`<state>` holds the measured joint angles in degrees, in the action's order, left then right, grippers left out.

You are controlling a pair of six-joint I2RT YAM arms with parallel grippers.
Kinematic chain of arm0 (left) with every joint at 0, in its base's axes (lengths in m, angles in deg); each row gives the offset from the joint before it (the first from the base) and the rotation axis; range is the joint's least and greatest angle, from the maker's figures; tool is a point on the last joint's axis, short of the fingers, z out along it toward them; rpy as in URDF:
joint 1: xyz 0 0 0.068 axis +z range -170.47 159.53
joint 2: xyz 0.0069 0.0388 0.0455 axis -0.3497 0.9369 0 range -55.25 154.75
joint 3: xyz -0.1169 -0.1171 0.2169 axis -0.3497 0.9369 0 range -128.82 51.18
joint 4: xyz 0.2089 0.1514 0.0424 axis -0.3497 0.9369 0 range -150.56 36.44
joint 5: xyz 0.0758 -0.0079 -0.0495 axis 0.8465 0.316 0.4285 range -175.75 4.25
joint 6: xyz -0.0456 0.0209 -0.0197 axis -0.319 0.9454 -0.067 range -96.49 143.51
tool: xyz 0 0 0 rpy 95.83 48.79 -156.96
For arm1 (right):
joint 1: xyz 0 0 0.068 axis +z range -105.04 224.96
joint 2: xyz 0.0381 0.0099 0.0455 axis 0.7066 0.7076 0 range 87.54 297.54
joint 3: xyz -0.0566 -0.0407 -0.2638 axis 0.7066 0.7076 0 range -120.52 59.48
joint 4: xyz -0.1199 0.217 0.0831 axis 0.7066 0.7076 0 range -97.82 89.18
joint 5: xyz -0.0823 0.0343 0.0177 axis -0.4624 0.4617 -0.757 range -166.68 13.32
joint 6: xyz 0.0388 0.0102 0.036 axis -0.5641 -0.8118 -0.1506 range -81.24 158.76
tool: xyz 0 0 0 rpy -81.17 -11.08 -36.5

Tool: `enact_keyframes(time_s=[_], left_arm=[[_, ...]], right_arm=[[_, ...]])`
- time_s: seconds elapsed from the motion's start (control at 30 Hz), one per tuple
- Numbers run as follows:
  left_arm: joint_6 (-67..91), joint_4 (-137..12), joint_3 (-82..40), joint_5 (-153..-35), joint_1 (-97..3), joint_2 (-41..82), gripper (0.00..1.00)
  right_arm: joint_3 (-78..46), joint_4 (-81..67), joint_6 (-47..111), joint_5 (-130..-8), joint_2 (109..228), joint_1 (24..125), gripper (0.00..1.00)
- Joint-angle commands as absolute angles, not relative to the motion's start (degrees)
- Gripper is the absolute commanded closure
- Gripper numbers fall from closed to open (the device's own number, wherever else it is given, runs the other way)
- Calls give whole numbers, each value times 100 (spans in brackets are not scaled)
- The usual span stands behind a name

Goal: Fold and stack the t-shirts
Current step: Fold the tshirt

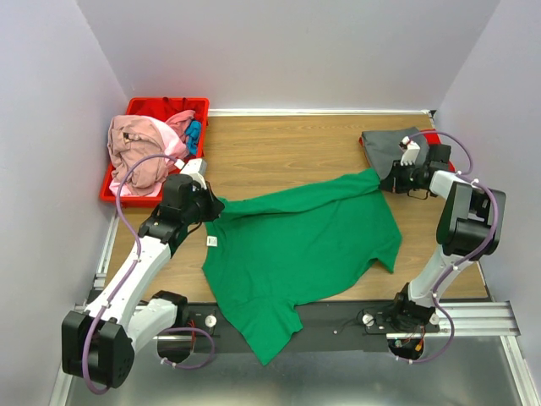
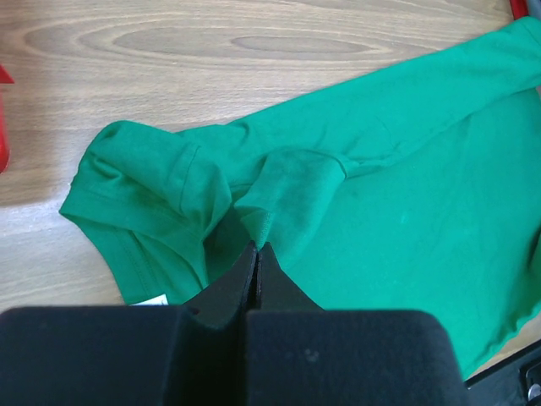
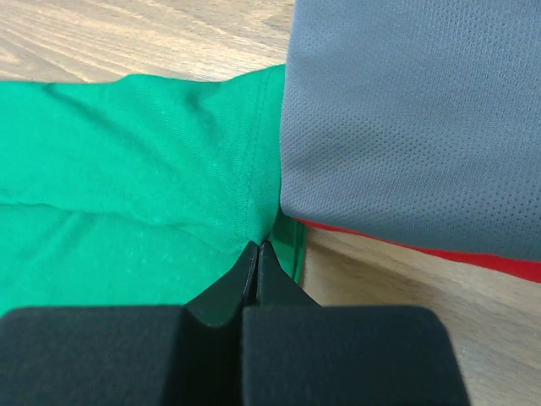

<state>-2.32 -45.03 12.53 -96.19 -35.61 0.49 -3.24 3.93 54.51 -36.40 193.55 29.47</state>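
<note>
Fingers on both my arms are pinched shut on the green t-shirt: my left fingers on a raised fold by the sleeve, my right fingers on the far corner touching the grey t-shirt. The held edge runs slantwise across the desk between the two grips, the body spreading from it toward me and over the near edge. Any fold, I judge, must carry that edge toward me, both arms together.
</note>
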Motion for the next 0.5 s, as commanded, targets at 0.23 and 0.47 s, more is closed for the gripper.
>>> enact_keyframes(time_s=[0.23,0.47], left_arm=[[-242,-4430,1128,-9471,-3603,-129,100],[-224,-4430,1110,-9489,-3603,-129,100]], right_arm=[[-213,545,5625,-3651,19072,2888,99],[-152,616,5696,-3747,18958,2888,97]])
